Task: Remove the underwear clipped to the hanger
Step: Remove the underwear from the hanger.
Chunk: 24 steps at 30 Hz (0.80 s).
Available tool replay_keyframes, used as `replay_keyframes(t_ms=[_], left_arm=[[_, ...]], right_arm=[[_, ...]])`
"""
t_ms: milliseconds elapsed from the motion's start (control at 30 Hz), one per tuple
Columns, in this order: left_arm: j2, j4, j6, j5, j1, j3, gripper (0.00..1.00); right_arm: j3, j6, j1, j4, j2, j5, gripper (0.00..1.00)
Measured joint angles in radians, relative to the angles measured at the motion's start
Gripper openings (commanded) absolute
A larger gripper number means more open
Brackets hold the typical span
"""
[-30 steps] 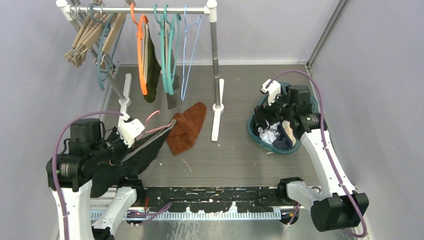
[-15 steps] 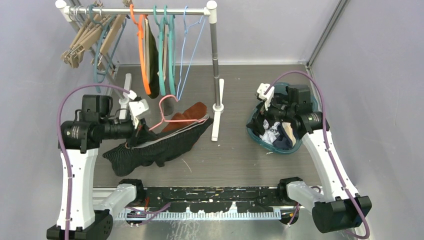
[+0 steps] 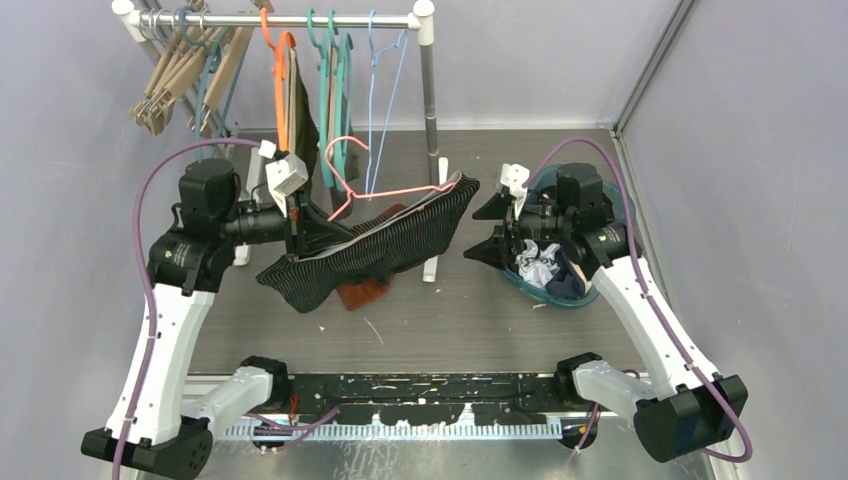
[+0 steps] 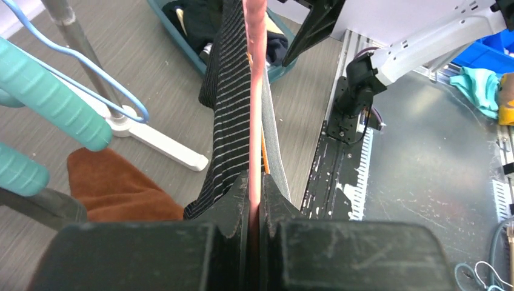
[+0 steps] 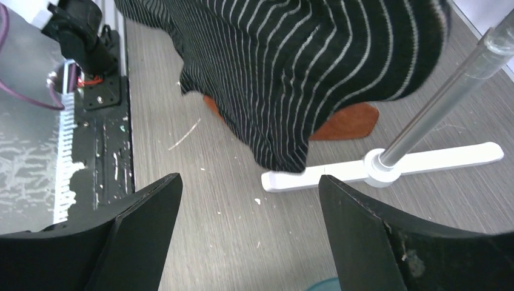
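While the left gripper (image 3: pixel 300 215) clamps the thin pink hanger (image 3: pixel 392 191) at one end, fingers pressed tight on it in the left wrist view, the dark striped boxer shorts (image 3: pixel 390 245) hang under that hanger, lifted off the table just in front of the clothes rack's right metal post (image 3: pixel 430 110). Look at the line of it: hanger and shorts run lengthwise from the left gripper across the front of that post, and the far end of the cloth stops just past it. That's where the right gripper (image 3: pixel 485 232) waits, on the other side of the post, fingers spread wide and holding nothing. From the right wrist, the striped fabric (image 5: pixel 303 66) sits ahead of the open fingers, not yet between them, with the post (image 5: pixel 436 103) off to one side. The right arm is clearly the free and nearer one. I'd judge it must push forward onto that fabric end and pull away along the hanger's line. The clips themselves I can't make out.
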Motion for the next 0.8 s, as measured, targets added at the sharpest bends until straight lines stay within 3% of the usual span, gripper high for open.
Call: replay_keyframes(t_ms=[167,400,600,800], left_arm=[[-0.032,0.154,-0.144,0.021,-0.012,-0.117,0.00],[-0.076,0.247,-0.245,0.072,0.009,-0.214,0.00],[-0.117,0.253,-0.219,0.108,0.018,-0.240,0.00],[-0.123,0.173,-0.105,0.124,0.019,-0.244,0.00]], right_arm=[[-0.040,0.133,0.000,0.144,-0.005,-0.031,0.76],[-0.180,0.330,-0.036,0.373,-0.068,-0.087,0.77],[-0.138,0.287,-0.077,0.311,-0.092,-0.069,0.83],[0.003,0.153,-0.077,0.180,-0.094,-0.056,0.79]])
